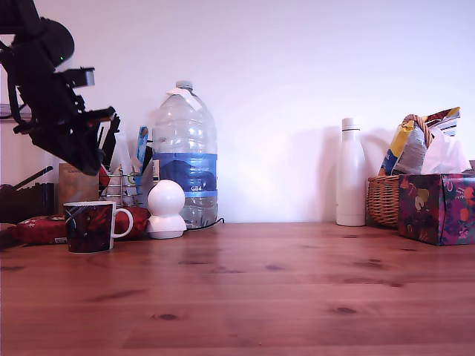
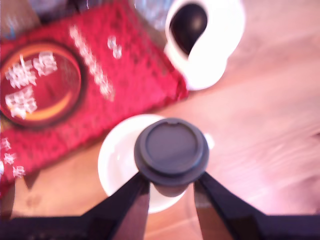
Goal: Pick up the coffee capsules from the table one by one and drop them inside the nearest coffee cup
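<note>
The gripper [image 2: 171, 187] holds a dark coffee capsule [image 2: 171, 150] between its fingers, directly above the white mouth of the coffee cup [image 2: 116, 165], at the exterior view's left of the tabletop [image 1: 282, 289]. It is not yet dropped; no other capsules are visible.

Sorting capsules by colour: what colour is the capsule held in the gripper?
Dark grey round coffee capsule, clamped in the black gripper; clearest in the wrist view.
</note>
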You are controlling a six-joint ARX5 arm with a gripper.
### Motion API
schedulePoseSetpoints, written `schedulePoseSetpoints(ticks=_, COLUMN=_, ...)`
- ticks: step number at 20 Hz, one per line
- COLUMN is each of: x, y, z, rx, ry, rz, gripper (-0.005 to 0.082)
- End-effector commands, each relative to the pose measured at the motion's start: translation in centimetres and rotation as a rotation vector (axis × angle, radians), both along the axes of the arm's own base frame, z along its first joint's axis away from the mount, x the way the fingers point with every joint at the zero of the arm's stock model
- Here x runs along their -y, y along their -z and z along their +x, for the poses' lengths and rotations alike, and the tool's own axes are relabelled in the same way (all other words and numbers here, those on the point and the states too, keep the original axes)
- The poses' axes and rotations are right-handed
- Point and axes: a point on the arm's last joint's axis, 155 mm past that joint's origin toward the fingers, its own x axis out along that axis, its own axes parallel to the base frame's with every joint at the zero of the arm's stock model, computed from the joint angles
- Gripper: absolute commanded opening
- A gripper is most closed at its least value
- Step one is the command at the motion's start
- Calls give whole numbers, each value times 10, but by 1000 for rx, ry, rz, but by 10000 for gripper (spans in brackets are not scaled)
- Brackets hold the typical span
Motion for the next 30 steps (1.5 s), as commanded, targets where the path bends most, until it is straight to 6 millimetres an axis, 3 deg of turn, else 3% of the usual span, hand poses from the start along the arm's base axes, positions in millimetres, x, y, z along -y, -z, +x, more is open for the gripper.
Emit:
schedulePoseSetpoints(ticks=1, x=2, y=17, z=5, rx=-33, ry=1, rz=18, gripper=144)
schedulePoseSetpoints(ticks=5, x=0, y=41, z=4, rx=-92, ry=-6, rz=40, gripper=145)
schedulePoseSetpoints(ticks=8, x=-6, y=47, z=5, rx=-102, ry=-23, rz=66, gripper=144)
schedulePoseSetpoints(ticks=20, x=-6, y=46, z=8, rx=-89, ry=-24, rz=65, gripper=149)
schedulePoseSetpoints(ticks=21, x=-5, y=45, z=9, rx=-84, ry=-22, rz=63, gripper=191)
schedulePoseSetpoints(ticks=22, x=-3, y=44, z=9, rx=-82, ry=-14, rz=53, gripper=345)
schedulePoseSetpoints(ticks=23, x=-2, y=44, z=8, rx=-85, ry=-20, rz=44, gripper=577)
schedulePoseSetpoints(ticks=24, x=-3, y=45, z=8, rx=-84, ry=-15, rz=51, gripper=740)
schedulePoseSetpoints(ticks=25, x=-2, y=45, z=8, rx=-86, ry=-12, rz=51, gripper=797)
schedulePoseSetpoints(ticks=30, x=-1, y=44, z=7, rx=-88, ry=-9, rz=46, gripper=780)
